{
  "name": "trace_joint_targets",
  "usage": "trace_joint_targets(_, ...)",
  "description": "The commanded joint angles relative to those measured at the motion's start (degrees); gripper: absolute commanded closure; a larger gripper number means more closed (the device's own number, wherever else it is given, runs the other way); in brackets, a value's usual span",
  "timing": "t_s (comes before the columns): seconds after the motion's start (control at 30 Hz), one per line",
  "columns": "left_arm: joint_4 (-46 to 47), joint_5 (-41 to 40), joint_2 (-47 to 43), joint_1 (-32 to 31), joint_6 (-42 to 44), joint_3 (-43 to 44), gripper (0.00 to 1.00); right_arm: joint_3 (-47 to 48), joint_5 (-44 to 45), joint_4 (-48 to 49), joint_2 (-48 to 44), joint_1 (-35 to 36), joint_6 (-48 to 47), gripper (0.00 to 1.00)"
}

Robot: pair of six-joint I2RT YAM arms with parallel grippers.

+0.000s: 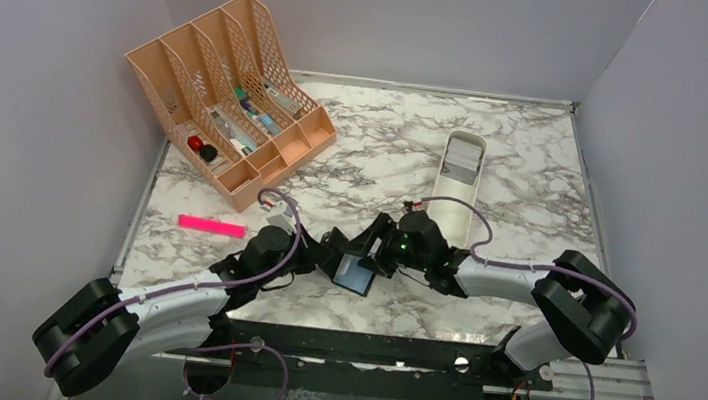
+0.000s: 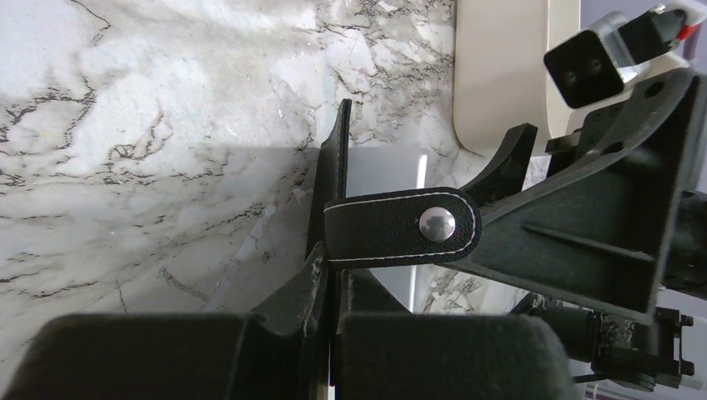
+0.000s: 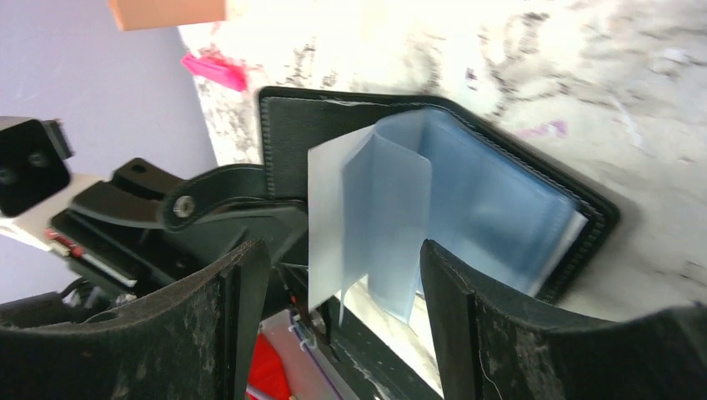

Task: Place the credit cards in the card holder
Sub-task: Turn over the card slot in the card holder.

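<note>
— Where are the cards [image 1: 463,153]?
— In the far end of the white tray [image 1: 453,199], on the table's right.
— And the holder [image 3: 500,192]?
— Mid-table, opened. The left gripper [image 2: 329,287] is clamped on its cover [image 2: 338,167]. The right gripper [image 3: 342,308] is spread wide, one finger on either side of the clear sleeves [image 3: 392,208].

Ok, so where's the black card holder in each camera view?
Top external: card holder near the centre, slightly low.
Left wrist: centre, seen edge-on.
Right wrist: upper middle, open, clear sleeves fanned.
Landmark: its snap strap shows in both wrist views; it cannot be made out from the top.
</note>
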Motion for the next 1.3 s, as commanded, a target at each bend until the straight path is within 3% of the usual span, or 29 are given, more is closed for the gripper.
trace_joint_targets(0.0,1.4,0.2,-0.6,-0.5,0.5,-0.6,1.00,2.7,-1.5,5.7,0.3,0.5,-2.0,0.29)
trace_joint_targets(0.23,1.4,1.0,-0.9,-0.5,0.0,-0.3,0.97,3.9,-5.4,11.7,4.0,0.5,-1.7,0.30)
trace_joint_targets(0.73,1.2,4.9,-5.8,-0.4,1.2,-0.8,0.51,7.3,-8.4,17.9,10.8,0.5,0.5,0.30)
trace_joint_targets(1.0,0.8,5.0,-3.9,-0.5,3.8,-0.5,0.51,8.3,-7.8,17.3,11.3,0.5,0.7,0.32)
trace_joint_targets(1.27,-3.5,2.5,-2.1,-0.5,8.0,1.7,0.64,9.3,-6.5,13.7,11.2,0.5,-0.4,0.32)
